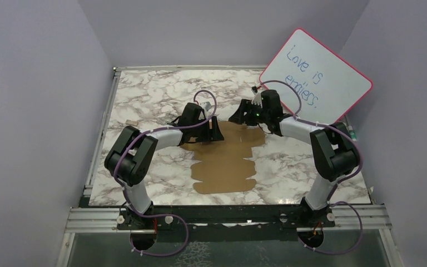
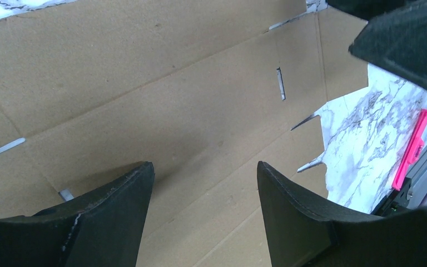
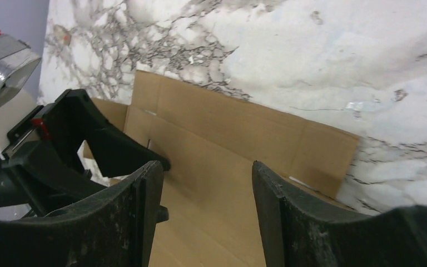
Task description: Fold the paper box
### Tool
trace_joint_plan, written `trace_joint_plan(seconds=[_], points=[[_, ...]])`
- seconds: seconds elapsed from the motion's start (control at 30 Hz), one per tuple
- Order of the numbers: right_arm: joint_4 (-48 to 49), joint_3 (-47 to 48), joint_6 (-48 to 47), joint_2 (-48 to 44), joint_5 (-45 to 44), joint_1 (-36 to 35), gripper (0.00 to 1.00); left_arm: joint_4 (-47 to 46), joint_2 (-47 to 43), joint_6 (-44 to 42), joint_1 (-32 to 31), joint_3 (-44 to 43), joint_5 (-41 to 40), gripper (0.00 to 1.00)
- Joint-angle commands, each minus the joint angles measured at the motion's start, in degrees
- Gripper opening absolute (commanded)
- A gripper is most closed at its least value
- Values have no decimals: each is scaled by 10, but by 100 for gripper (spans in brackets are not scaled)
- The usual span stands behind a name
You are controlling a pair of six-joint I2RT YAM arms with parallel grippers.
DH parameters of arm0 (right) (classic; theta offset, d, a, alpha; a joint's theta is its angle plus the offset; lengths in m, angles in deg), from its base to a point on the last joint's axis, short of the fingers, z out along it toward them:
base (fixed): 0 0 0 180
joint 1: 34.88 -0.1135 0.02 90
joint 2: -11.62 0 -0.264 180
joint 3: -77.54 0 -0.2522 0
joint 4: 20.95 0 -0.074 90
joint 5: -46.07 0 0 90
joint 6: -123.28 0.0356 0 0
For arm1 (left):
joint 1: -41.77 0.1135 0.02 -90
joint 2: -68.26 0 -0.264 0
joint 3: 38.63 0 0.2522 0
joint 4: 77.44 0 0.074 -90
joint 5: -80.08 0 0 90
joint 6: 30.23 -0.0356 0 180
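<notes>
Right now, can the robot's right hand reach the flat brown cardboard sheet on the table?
Probably yes. The right hand hangs open just above the flat brown cardboard sheet, nothing between them. The left hand sits close beside it, so that side looks tight.

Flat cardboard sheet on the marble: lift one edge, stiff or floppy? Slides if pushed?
The paper box lies as one thin flat sheet, so probably light. Its scored creases and slot suggest it hinges along those lines rather than lifting rigid. The marble table looks glossy, so a sideways push likely slides it.
</notes>
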Motion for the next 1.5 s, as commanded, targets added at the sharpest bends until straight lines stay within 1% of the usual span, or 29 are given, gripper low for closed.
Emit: trace_joint_plan(seconds=[0.0,0.13,0.2,0.3,0.33,0.4,0.87,0.97,1.23,1.47], points=[[24,-8,24,0,61,-9,64,5,19,2,-3,4,5,70],[9,4,13,16,48,-21,64,6,21,2,-3,4,5,70],[-5,0,5,5,-2,-20,66,5,21,2,-3,5,4,70],[-47,0,-19,-18,-113,-17,72,6,20,2,-3,8,4,70],[-55,-1,-27,-22,-134,-11,73,5,20,2,-3,9,3,70],[-64,-1,-33,-24,-144,1,74,4,20,2,-3,9,3,70],[-49,25,-11,52,-92,9,74,3,25,6,-3,6,8,70],[-47,24,-9,53,-74,9,74,1,26,7,-3,6,10,70],[-28,18,-3,37,9,10,73,-6,27,12,-3,9,14,70],[-24,13,6,9,33,3,70,-10,23,14,-3,13,15,70]])
